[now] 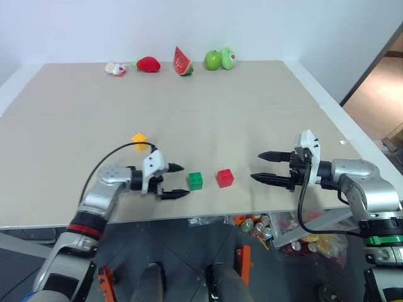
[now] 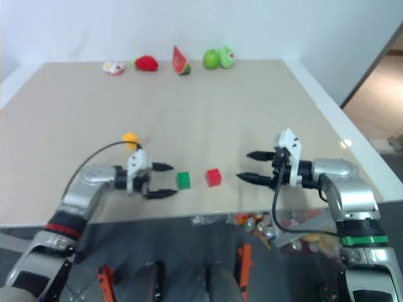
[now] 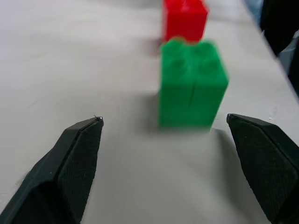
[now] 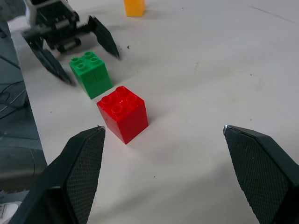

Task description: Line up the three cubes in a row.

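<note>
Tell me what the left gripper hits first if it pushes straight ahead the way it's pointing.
The green cube. It stands just ahead of the open left gripper, apart from the fingers, with the red cube right behind it on what looks like the same line.

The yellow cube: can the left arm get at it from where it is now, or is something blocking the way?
Probably yes. The yellow cube sits alone just beyond the left gripper, whose jaws stand open; nothing lies between them.

Left arm: extended low over the near edge of the table, forearm angled inward, left gripper (image 1: pixel 176 180) pointing toward the right arm, black fingers spread apart, holding nothing. Right arm: bent at the near right edge, right gripper (image 1: pixel 264 167) pointing inward, fingers spread wide, holding nothing.
</note>
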Motion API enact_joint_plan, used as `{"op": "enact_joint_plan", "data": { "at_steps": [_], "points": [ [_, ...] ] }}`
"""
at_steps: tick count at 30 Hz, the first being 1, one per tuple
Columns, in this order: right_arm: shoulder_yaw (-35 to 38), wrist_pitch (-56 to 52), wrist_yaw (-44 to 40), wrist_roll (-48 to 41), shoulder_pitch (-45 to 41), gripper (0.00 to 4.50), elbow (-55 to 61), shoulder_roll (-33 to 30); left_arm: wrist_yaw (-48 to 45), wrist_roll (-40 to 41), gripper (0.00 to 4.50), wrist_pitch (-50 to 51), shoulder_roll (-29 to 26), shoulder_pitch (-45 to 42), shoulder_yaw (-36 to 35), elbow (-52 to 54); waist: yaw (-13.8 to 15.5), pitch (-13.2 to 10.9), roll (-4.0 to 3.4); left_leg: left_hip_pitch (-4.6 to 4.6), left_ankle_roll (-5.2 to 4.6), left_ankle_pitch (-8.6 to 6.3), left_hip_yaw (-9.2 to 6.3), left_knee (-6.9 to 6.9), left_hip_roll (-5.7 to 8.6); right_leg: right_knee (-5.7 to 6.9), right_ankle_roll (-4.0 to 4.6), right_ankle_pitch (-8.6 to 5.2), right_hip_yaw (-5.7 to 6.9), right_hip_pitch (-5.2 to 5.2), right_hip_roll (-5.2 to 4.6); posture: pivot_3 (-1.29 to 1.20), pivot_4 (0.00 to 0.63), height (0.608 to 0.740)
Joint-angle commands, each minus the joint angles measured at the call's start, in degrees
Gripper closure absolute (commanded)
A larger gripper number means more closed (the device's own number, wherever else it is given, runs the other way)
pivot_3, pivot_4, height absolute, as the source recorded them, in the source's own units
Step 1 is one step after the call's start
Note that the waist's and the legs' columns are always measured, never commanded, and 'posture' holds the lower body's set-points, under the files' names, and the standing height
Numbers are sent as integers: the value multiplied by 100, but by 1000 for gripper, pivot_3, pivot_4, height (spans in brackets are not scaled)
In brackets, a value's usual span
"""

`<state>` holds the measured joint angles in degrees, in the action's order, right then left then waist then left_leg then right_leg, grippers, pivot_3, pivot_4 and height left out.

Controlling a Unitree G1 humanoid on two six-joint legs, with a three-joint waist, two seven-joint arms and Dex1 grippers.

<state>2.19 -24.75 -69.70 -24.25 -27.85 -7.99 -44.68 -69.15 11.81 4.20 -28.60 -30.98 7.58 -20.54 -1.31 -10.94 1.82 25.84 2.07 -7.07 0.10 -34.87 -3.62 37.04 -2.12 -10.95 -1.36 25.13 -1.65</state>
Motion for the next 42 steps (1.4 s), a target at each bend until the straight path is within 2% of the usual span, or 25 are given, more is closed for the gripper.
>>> {"op": "enact_joint_plan", "data": {
  "at_steps": [1, 5, 9, 13, 19, 35, 42],
  "points": [
    [51, -26, -71, -108, -201, 287, 373, -50, -82, 341, 81, 245, -485, 275, -488, 534, -4, 0, 0, 1, 0, 0, 0, 0, 0, 0, 0, 0, 0, 0, -1, 0, 150, 740],
    [-14, -149, -82, -278, -415, 287, 782, 94, -102, 697, 81, 741, -962, 753, -853, 1146, -3, -1, -2, 1, 1, -1, 2, 3, -2, 0, 0, 0, -2, 5, -2, 0, 150, 740],
    [-301, -158, 132, -214, -799, 287, 934, 536, 310, 856, 81, 949, -980, 909, -1205, 1267, -1, 0, -2, -1, 2, -1, 2, 4, -4, 0, 3, 0, 1, 5, -3, 0, 150, 740],
    [-629, 56, 230, 33, -1147, 287, 694, 960, 1107, 562, 81, 695, -778, 697, -1363, 589, 8, 0, -1, -1, 1, -1, 1, 5, -5, 0, 10, 5, 6, 7, -3, 0, 150, 740],
    [-746, 163, 95, 46, -1267, 287, 553, 1096, 1744, 123, 81, 215, -619, 351, -1268, -372, 26, 1, 0, 12, 1, 0, 6, 4, -5, -3, 6, 2, 8, 8, -7, 0, 150, 740],
    [-731, 101, 221, 36, -1013, 287, 897, 1095, 2385, -108, 81, -361, -25, -1542, -1366, -3067, 15, 1, 2, 15, 1, 0, 3, 4, -5, 0, 1, 3, 10, 8, -1, 0, 150, 740],
    [-682, 23, 319, -7, -933, 287, 1050, 1042, 2364, -224, 81, -645, 173, -2018, -1305, -3760, 14, 1, 2, 17, 1, 0, 3, 5, -4, 0, -1, 1, 9, 9, 0, 0, 150, 740]
  ]
}}
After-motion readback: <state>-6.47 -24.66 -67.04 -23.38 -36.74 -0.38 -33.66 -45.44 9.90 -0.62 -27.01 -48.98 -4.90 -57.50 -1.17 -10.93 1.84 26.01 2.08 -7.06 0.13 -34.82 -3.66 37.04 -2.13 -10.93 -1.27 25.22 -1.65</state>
